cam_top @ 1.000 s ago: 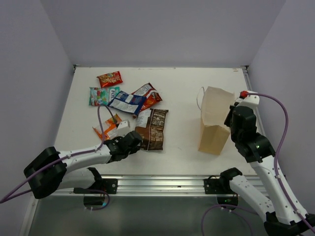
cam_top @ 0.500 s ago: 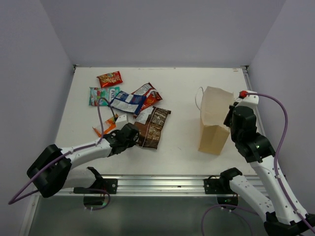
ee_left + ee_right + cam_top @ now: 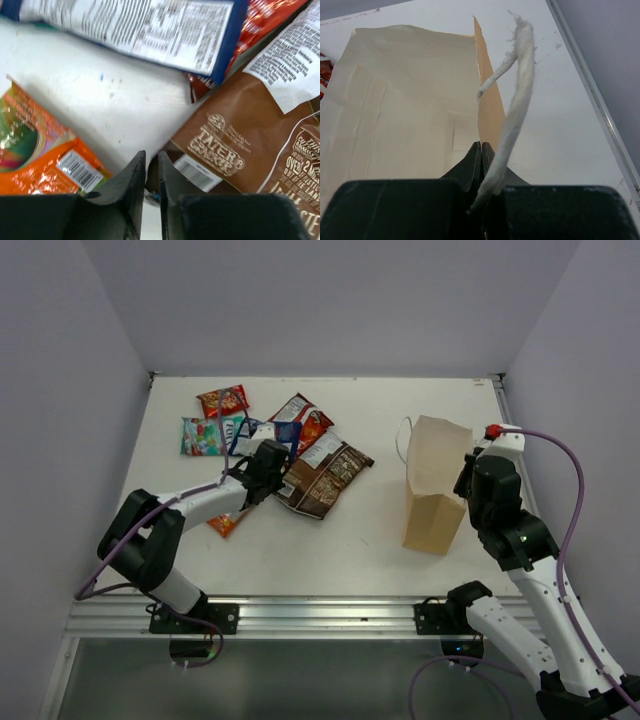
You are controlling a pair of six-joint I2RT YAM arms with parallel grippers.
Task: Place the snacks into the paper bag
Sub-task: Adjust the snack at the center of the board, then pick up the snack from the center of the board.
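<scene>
Several snacks (image 3: 262,430) are clustered at the far left of the table (image 3: 370,530). The brown packet (image 3: 325,478) lies free, its near-left edge by the slightly open left gripper (image 3: 151,160). At the right, the upright open bag (image 3: 435,490) is pinched at its rim by the right gripper (image 3: 481,147), beside a cord (image 3: 515,100).

The left arm (image 3: 190,508) and right arm (image 3: 520,560) are rounded white link shells joined by black housings, each trailed by a thin purple cable (image 3: 580,495). The right arm carries a red cap (image 3: 493,431) at its 12 o'clock end and a small green light (image 3: 521,537) on a black joint. The left gripper (image 3: 151,157) and right gripper (image 3: 481,146) have matte black wedge-shaped fingers, and black base brackets (image 3: 192,620) clamp to a silver rail (image 3: 320,615).
</scene>
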